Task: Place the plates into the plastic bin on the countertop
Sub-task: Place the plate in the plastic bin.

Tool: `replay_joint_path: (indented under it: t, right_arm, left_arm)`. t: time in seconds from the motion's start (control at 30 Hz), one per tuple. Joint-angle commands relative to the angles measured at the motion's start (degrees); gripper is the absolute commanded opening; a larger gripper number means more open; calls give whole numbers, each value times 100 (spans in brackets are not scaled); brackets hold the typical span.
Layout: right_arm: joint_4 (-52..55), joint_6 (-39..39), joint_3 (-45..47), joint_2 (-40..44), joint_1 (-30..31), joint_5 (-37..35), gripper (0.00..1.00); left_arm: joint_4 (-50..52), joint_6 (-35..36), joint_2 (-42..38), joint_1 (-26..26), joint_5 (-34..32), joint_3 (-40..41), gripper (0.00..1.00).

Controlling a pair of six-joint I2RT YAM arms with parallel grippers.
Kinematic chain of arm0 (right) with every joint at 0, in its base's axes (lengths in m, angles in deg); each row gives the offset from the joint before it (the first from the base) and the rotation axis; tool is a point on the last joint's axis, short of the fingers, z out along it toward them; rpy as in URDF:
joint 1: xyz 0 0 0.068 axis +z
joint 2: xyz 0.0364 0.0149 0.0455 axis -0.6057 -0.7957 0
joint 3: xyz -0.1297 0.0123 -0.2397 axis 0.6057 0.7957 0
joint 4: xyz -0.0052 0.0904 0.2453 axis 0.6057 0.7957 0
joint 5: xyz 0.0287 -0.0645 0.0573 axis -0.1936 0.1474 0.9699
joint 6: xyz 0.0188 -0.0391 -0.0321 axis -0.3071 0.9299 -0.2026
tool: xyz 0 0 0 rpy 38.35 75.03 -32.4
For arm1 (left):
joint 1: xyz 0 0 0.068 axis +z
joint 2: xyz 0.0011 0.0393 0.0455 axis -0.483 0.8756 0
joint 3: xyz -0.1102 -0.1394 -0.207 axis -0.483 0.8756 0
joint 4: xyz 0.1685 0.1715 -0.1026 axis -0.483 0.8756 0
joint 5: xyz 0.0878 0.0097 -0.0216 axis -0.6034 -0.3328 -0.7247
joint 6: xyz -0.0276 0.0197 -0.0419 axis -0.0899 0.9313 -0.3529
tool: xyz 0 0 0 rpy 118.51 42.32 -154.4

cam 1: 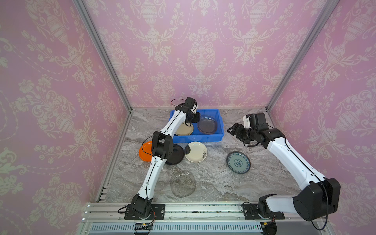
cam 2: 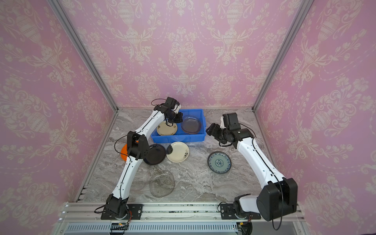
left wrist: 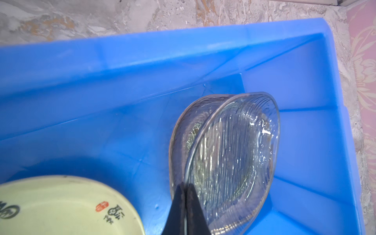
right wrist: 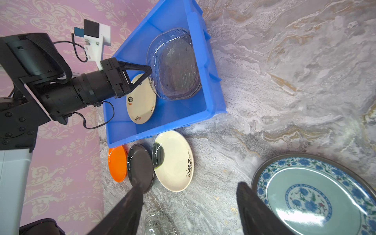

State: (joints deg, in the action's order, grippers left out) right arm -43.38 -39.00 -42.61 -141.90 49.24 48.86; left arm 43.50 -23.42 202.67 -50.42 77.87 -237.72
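The blue plastic bin (cam 1: 199,138) (left wrist: 122,67) stands at the back of the countertop (cam 1: 213,183). Inside it lie a cream plate (cam 1: 184,130) (left wrist: 61,205) and a ribbed glass plate (cam 1: 207,124) (left wrist: 230,154), tilted over a smoky one. My left gripper (left wrist: 185,185) reaches into the bin, shut on the glass plate's rim. Right of the bin, my right gripper (cam 1: 234,130) (right wrist: 191,185) hangs open and empty above the counter. In front of the bin lie an orange plate (cam 1: 144,151), a black plate (cam 1: 177,154), a cream plate with dark marks (cam 1: 196,152) and a blue-patterned plate (cam 1: 238,162).
A clear glass plate (cam 1: 183,184) lies near the front, and a second one (cam 2: 140,179) is partly under my left arm. Pink walls with metal posts close the back and sides. A metal rail (cam 1: 203,209) runs along the front edge.
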Motion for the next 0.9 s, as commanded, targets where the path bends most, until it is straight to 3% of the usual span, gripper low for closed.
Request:
replay_joint_path:
  t: [0.0,0.03,0.1,0.23,0.57,0.87]
  right_arm:
    - [-63,-75,177,12,-54,33,74]
    - [-55,-78,181,9,-54,32,74]
    - [-54,-75,199,13,-54,33,74]
    - [-48,-90,209,20,-53,29,74]
    - [-177,-37,242,5,26,166,74]
    - [-207,380,412,110,943,173,68]
  left_arm:
    - [-37,147,168,45,58,-245,1]
    - [-66,140,183,44,97,-251,6]
    - [-121,106,215,41,161,-260,28]
    - [-140,118,230,31,171,-269,50]
    - [-104,162,39,27,101,-213,48]
    - [-1244,-15,-1758,-40,-83,1338,58]
